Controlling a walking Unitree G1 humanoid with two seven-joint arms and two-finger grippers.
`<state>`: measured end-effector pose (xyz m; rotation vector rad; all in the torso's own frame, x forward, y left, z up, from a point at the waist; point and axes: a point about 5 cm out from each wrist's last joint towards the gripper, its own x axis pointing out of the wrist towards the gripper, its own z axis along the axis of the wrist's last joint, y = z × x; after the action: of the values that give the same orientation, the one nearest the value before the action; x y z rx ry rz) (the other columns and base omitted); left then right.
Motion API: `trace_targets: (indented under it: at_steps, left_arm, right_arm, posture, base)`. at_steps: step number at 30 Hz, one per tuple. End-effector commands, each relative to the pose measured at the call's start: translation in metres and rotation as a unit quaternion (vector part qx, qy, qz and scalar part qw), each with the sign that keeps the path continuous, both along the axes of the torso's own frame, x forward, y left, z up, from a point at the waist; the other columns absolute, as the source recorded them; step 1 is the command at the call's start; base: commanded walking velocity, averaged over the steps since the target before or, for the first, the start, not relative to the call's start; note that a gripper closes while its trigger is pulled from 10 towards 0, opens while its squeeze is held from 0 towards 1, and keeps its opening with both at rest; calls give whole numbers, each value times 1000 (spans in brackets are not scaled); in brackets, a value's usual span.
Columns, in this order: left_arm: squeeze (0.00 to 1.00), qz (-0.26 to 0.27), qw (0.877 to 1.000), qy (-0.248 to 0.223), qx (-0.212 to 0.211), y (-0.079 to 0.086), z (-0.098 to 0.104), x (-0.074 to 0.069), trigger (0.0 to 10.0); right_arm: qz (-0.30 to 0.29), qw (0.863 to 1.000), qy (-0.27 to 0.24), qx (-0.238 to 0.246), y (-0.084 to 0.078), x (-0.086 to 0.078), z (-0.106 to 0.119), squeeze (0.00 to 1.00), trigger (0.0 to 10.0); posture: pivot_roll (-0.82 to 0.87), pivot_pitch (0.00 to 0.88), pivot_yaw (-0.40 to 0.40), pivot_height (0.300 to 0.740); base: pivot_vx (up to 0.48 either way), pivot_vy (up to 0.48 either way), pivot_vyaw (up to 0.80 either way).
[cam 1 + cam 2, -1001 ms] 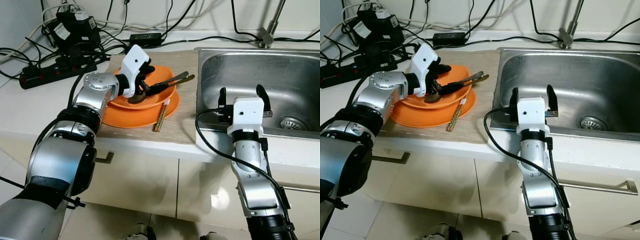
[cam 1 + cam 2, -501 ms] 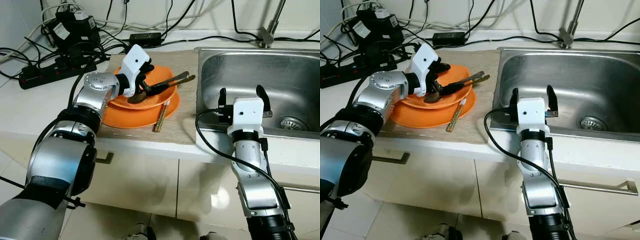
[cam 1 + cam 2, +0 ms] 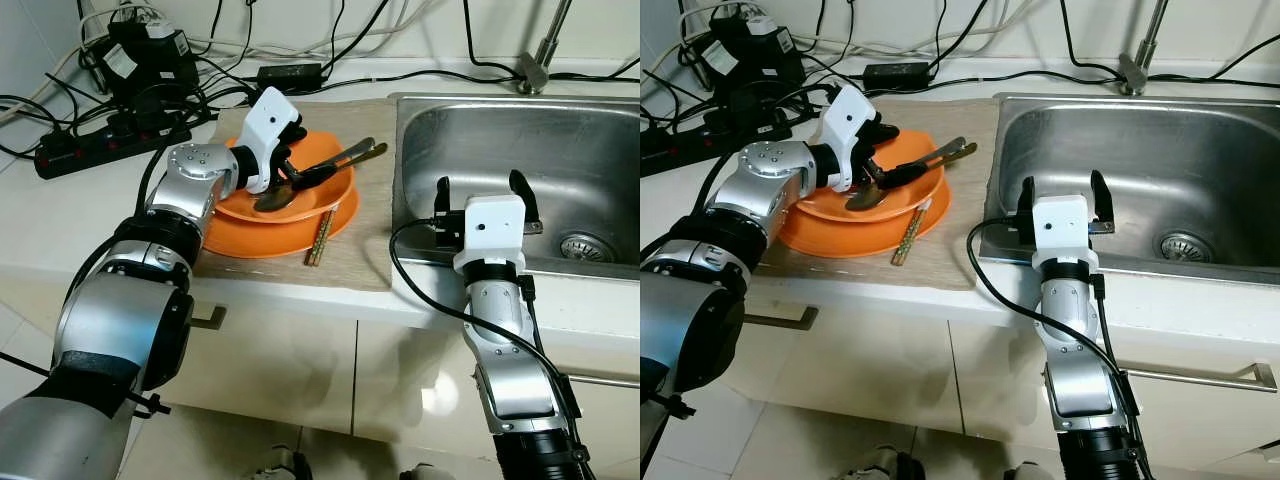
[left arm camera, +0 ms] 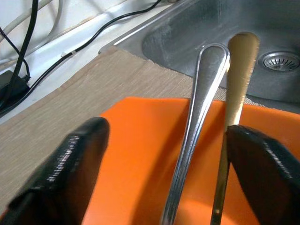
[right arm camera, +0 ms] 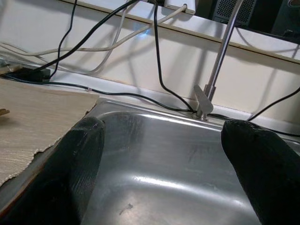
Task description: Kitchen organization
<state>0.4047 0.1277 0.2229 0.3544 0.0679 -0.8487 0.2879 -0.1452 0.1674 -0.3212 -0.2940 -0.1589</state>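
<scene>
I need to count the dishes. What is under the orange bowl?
A larger orange plate on the beige mat, with chopsticks against its rim. Anything between bowl and plate is hidden.

Both arms were silver and jointed, with white wrist housings, long black fingers, and a black cable looping along the right forearm.

A black power strip lies at the left rear of the white counter, with a black adapter behind it and a small black power brick near the wall. Black and white cables trail along the wall. Cabinet doors sit below the counter; the right one has a metal handle.
</scene>
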Motion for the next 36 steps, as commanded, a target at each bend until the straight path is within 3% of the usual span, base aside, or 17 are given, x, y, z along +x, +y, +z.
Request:
trace_targets:
  at_steps: [1, 28, 35, 36]
  left_arm:
    - [0, 12, 1000, 17, 10, 8, -5, 0, 0]
    - [0, 18, 999, 34, -28, 24, -3, -1, 0]
    - [0, 17, 999, 27, -21, 26, 3, -1, 0]
    - [0, 23, 999, 20, -21, 28, 6, 0, 10000]
  right_arm:
    - [5, 1000, -6, -4, 2, -2, 4, 0, 10000]
    - [20, 1000, -11, -15, 3, 2, 8, 0, 10000]
    - [22, 1000, -11, -16, 4, 3, 7, 0, 10000]
    - [22, 1000, -10, -16, 4, 2, 7, 0, 10000]
  posture:
    - [-114, 38, 101, 707]
    - [-103, 14, 69, 707]
    - [-100, 14, 68, 707]
    - [-99, 14, 69, 707]
  base:
    - [0, 0, 0]
    - [0, 0, 0]
    - [0, 0, 0]
    - [0, 0, 0]
